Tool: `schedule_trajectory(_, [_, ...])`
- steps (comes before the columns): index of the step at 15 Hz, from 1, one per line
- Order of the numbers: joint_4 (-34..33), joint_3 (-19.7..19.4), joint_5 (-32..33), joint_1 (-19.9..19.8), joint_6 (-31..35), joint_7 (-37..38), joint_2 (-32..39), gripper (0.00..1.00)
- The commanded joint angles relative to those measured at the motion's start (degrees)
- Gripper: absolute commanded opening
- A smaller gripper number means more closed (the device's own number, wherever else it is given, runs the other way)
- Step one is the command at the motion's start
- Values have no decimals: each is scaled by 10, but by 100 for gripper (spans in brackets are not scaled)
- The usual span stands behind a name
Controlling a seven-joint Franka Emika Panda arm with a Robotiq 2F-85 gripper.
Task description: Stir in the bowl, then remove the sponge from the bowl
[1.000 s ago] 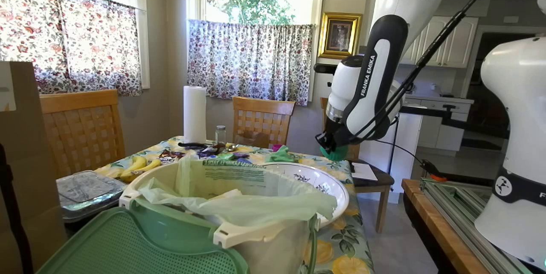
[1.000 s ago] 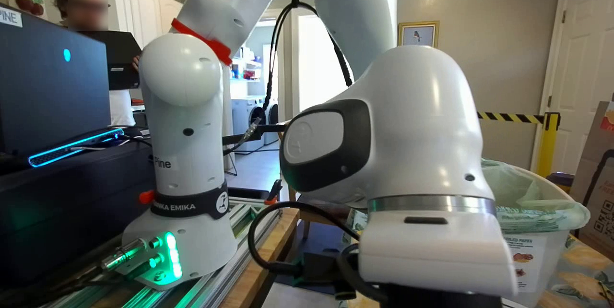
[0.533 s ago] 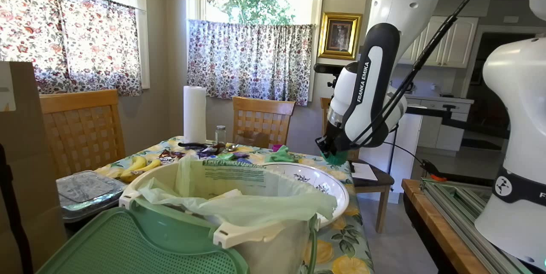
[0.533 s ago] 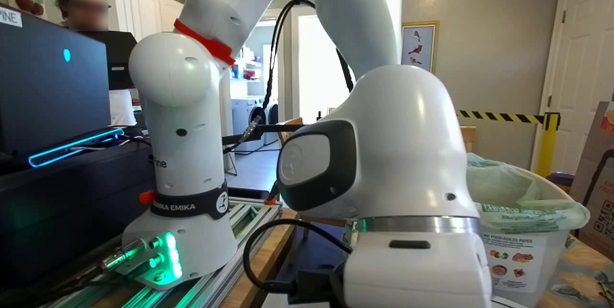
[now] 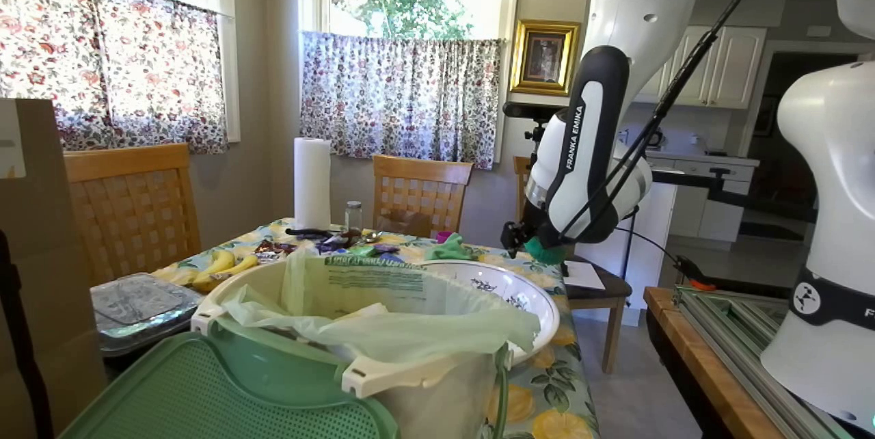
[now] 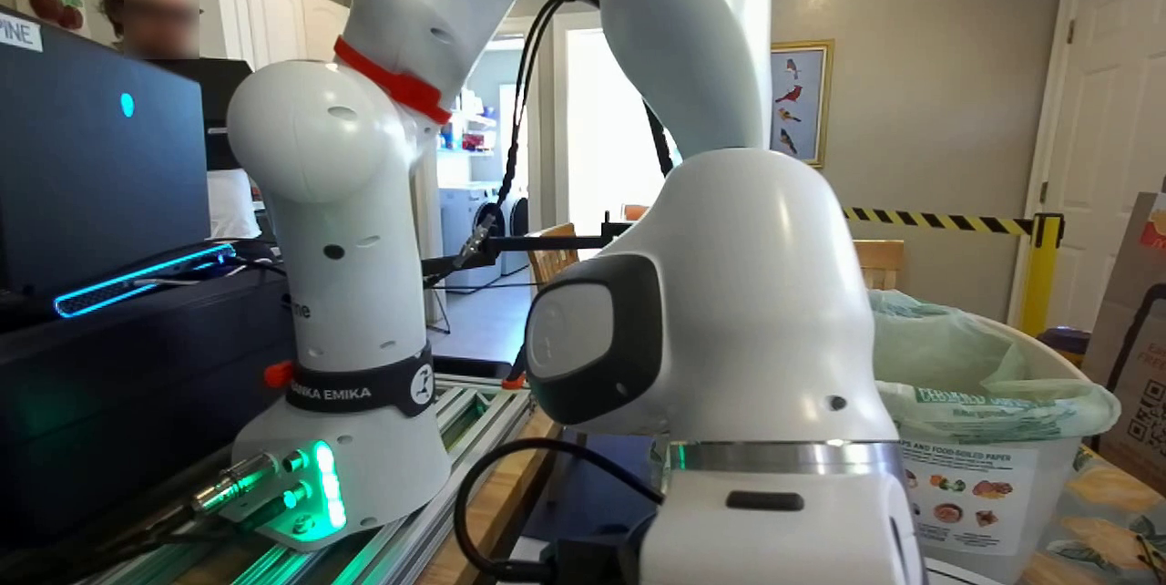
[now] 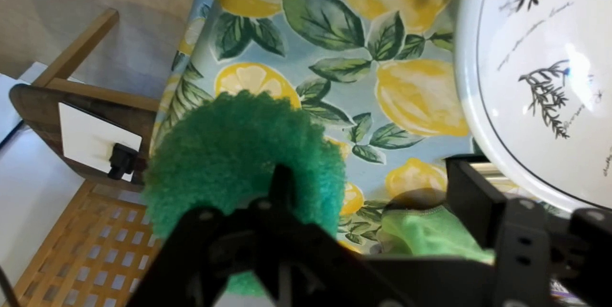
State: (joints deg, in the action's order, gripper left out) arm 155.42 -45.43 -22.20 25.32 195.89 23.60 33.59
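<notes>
Here the gripper (image 7: 373, 184) stands with parted jaws, the green sponge (image 7: 239, 149) at one of them.

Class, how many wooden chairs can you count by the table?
3, in an exterior view: left chair, middle chair below a window, and right chair partly behind the robot arm. More may be hidden.

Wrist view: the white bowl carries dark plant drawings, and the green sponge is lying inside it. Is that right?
Not quite: the green sponge is outside the white bowl. The wrist view shows lemon-print tablecloth between the two. The bowl does carry dark plant drawings.
</notes>
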Motion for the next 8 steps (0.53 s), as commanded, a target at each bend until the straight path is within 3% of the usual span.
schedule_trajectory(1, [-14, 29, -26, -37, 8, -45, -6, 100])
schedule_trajectory(7, [-34, 82, -9, -105, 32, -63, -7, 100])
schedule_trajectory(8, [-39, 96, -6, -122, 39, -67, -7, 92])
